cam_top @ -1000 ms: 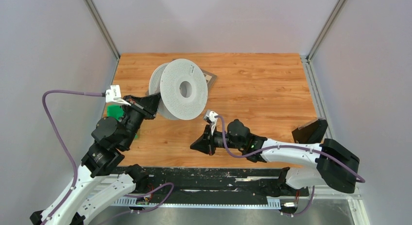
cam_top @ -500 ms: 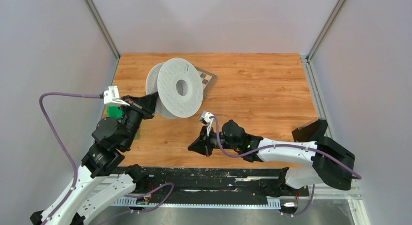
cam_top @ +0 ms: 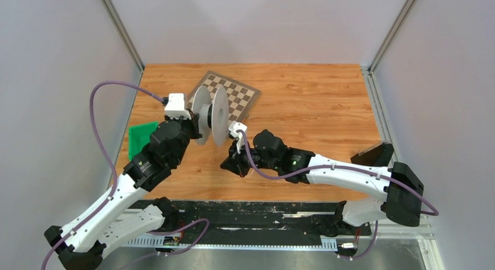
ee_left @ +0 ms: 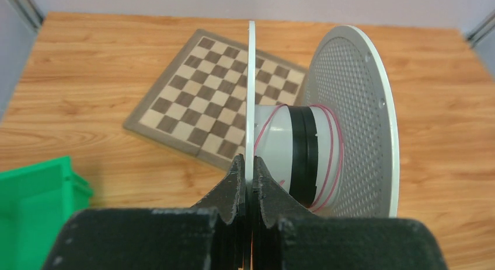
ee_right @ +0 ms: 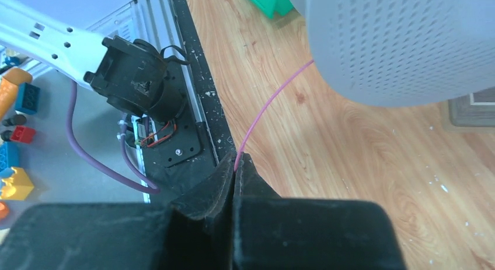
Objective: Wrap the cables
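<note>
Left gripper (ee_left: 246, 165): we're clamping the rim of the spool's near flange (ee_left: 251, 72) edge-on, fingers pressed tight against the thin plastic.

The spool (cam_top: 213, 115) is held on edge with its axle roughly level, over the table (cam_top: 315, 101) at the near-left corner of the checkerboard (ee_left: 198, 107). The green bin (ee_left: 35, 194) is off to the left. The spool is hanging well above the wood.

Right gripper (ee_right: 235, 165): the jaws are closed on the cable (ee_right: 271, 104), a thin pink strand running from the tips up behind the perforated far flange (ee_left: 356, 107). A few loops are already sitting on the hub (ee_left: 280, 147), loosely spaced.

Handling, as we're judging it:
- The cable looks thin, limp and smooth, so it's probably going to slide through the pads under tension. We're favouring a pinch close to the spool so the free run stays short.
- The spool looks like light, hollow plastic, and the flanges are probably flexing under side load.
- A rim pinch is giving little resistance to twisting, so we're wanting gentle cable tension only.
- The loops look slack, so they may be slipping sideways on the hub.
</note>
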### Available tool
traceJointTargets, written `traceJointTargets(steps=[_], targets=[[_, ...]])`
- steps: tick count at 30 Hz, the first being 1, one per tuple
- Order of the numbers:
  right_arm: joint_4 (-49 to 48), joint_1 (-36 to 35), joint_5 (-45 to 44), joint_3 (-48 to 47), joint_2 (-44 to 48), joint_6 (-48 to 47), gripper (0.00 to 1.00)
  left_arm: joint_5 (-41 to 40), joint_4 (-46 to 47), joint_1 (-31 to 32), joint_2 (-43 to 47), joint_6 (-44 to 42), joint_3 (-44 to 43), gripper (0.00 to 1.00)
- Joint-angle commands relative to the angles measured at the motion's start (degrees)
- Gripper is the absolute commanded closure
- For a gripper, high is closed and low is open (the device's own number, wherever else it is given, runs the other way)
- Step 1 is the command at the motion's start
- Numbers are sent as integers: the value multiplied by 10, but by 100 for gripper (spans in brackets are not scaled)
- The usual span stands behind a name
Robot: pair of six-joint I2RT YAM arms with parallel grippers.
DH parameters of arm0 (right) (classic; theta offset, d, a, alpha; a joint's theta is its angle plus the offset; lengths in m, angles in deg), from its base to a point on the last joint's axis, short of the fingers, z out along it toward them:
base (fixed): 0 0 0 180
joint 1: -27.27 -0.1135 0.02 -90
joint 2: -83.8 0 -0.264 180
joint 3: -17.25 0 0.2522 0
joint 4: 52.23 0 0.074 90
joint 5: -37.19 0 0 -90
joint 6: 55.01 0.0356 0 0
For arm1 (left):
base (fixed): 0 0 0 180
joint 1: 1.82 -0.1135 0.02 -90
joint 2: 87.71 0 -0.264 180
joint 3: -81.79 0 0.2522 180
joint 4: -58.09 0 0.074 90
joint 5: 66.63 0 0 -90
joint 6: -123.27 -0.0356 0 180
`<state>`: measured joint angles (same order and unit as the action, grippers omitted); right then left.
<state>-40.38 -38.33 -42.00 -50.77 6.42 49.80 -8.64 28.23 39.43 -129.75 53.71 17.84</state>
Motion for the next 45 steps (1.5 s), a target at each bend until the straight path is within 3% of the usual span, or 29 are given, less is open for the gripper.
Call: traceJointTargets(steps=[1, 2, 5, 11, 18, 28, 40, 45], targets=[[47, -2, -12, -53, 45, -58, 100, -63, 49, 18, -4, -129, -25, 100], [48, -2, -13, -62, 3, -68, 100, -63, 51, 18, -4, -140, -24, 100], [51, 3, -10, -85, -5, -96, 100, -39, 59, 20, 6, -203, -6, 100], [51, 13, -21, -119, -13, -170, 100, 91, 64, 21, 64, -314, 41, 100], [53, 24, -57, -135, -7, -219, 100, 183, -50, 20, 79, -395, 19, 100], [61, 33, -97, -88, 68, -289, 100, 287, -155, 20, 86, -498, 1, 100], [90, 36, -16, -34, 113, -379, 100, 407, -209, 20, 103, -592, -19, 100], [99, 36, -36, -16, 133, -418, 100, 448, -238, 20, 90, -620, -47, 100]])
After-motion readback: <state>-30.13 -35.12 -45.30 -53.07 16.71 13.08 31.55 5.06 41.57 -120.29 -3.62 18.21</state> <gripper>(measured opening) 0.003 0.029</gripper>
